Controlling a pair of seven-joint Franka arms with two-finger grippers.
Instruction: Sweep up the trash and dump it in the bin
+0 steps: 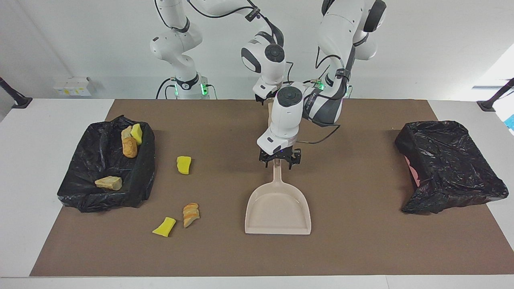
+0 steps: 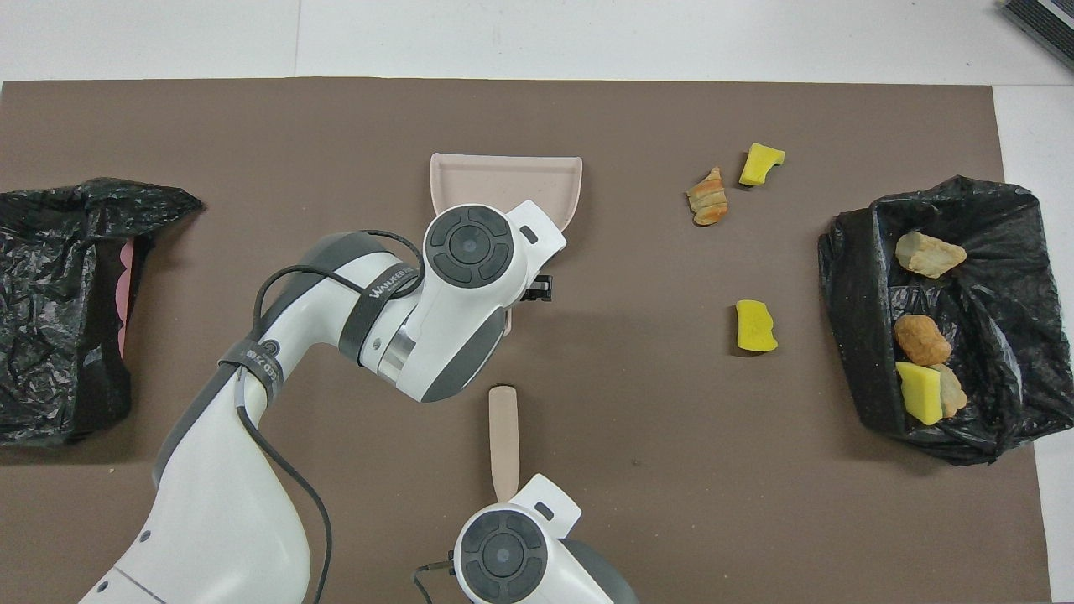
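Where spongy trash [image 1: 184, 165] lies — smooth scoop-shaped dustpan [image 1: 278, 212] nearby.

— Where does the trash [image 1: 184, 165] lie?
— One yellow chunk sits on my brown mat [image 1: 225, 257] beside the black-lined bin [image 1: 142, 176] at my right arm's end; a second yellow chunk and a tan bread lump lie farther from me. Four pieces rest inside the bin.

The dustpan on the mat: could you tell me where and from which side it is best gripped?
Grip the dustpan by its slim straight handle, from above. It lies flat with the handle pointing toward the robots, narrow enough to fit between the jaws. The left gripper is already at the handle's end.
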